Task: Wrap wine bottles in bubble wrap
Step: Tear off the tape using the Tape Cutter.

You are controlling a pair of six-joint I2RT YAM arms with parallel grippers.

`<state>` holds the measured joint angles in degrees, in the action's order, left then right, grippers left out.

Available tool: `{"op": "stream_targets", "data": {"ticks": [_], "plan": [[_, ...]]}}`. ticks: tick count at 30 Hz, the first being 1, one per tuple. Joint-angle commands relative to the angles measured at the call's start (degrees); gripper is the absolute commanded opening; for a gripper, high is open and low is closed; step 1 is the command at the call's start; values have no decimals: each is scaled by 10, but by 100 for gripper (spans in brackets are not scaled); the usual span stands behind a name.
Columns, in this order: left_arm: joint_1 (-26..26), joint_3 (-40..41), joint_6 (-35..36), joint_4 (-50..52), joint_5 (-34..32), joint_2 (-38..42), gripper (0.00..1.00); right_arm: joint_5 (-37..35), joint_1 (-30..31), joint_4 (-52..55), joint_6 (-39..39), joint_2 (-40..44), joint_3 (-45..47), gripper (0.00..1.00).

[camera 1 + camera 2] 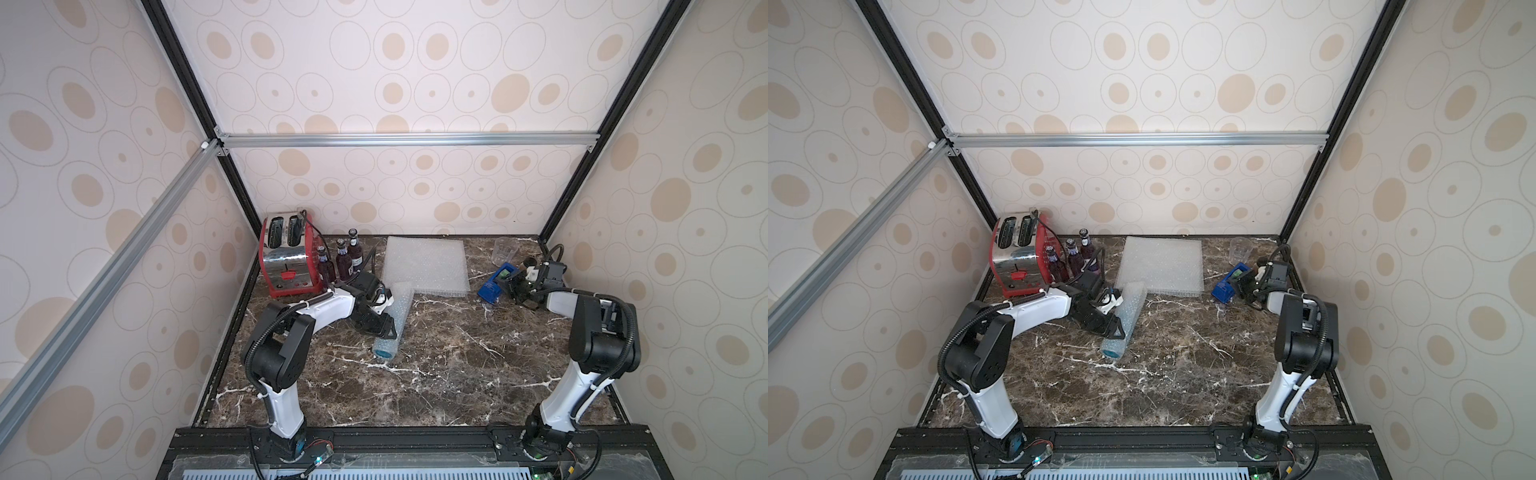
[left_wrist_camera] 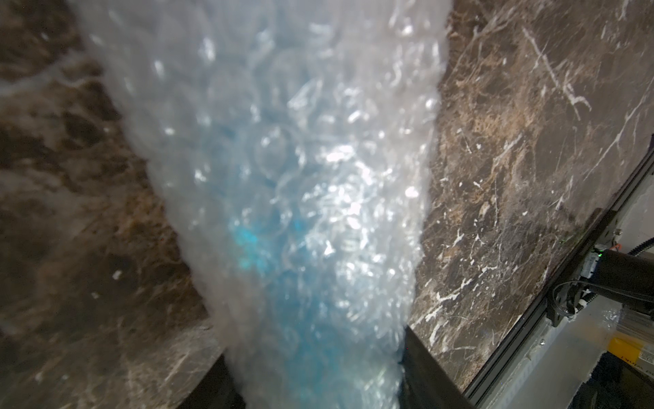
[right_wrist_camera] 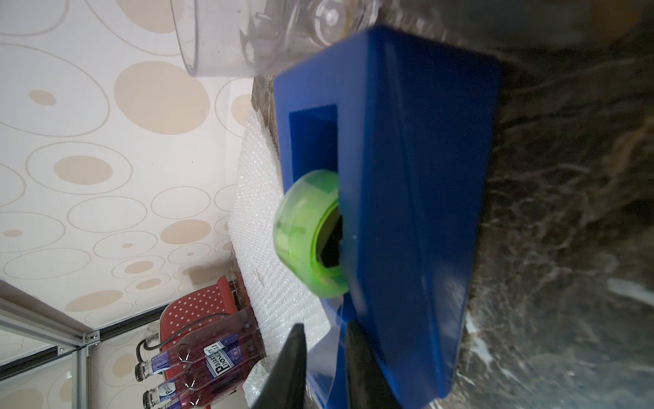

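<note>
Left gripper (image 1: 384, 328): jaws clenched across the bubble-wrap roll (image 1: 400, 299), which lies on the surface (image 1: 436, 365) just in front of the flat bubble-wrap sheets, the blue bottle (image 1: 380, 353) showing at its open end. We judge the grip keeps the springy wrap from uncurling. Right gripper (image 3: 323, 324), well apart from the toaster, has its jaws drawn close about the tape tail (image 3: 325, 348) at the blue tape dispenser (image 3: 407, 177); we cannot tell whether they pinch it, but it is presumably a strip to seal the roll. Three purple bottles (image 1: 343, 259) stand unwrapped just beside the toaster, with spare flat sheets (image 1: 428, 266) beyond them.
</note>
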<state>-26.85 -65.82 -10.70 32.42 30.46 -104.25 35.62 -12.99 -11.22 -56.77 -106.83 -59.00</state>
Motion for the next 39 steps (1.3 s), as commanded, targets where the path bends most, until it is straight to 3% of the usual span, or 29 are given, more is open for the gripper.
{"op": "stream_targets", "data": {"ticks": [1,12,18,27,32,39], "plan": [[-2,14,11,42,-65,-36,57,-5,5,-11,-15,-18,-11,23],[-4,14,10,42,-65,-38,57,-12,16,-29,-27,-31,-10,17],[-3,14,11,42,-66,-38,57,-14,16,-40,-33,-33,-5,10],[-5,13,12,42,-65,-42,57,-14,17,-45,-34,-28,5,11],[-5,13,11,42,-66,-41,57,-12,17,-48,-37,-24,6,0],[-4,12,12,42,-67,-41,58,-6,16,-56,-65,-13,-11,0]]}}
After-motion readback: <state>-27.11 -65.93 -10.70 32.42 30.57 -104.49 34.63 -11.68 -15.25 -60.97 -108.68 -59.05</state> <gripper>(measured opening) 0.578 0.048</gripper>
